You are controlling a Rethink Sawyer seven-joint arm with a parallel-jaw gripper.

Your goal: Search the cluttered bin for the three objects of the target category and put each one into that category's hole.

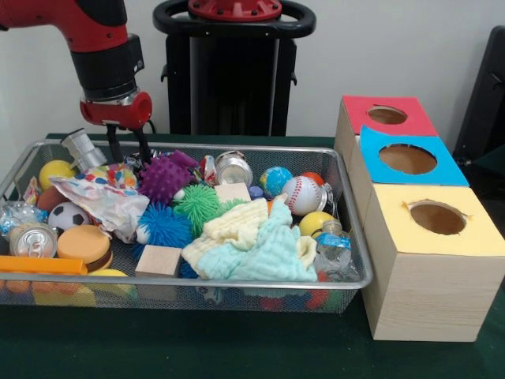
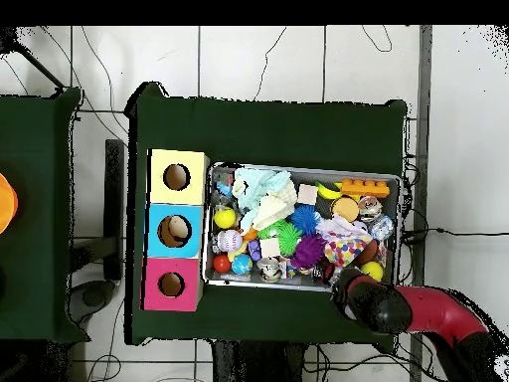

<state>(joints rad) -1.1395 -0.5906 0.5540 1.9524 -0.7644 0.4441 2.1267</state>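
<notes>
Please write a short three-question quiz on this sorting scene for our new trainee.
1. True or false: the tool hangs over the far corner of the wire bin, on the side away from the boxes.
2. Which box stands nearest the camera in the front view? A red, B blue, C yellow.
3. Fill in: the baseball lies at the bin's end beside the ______ box.

Key
1. True.
2. C, the yellow box; then come the blue box and the red box.
3. Blue.
</notes>
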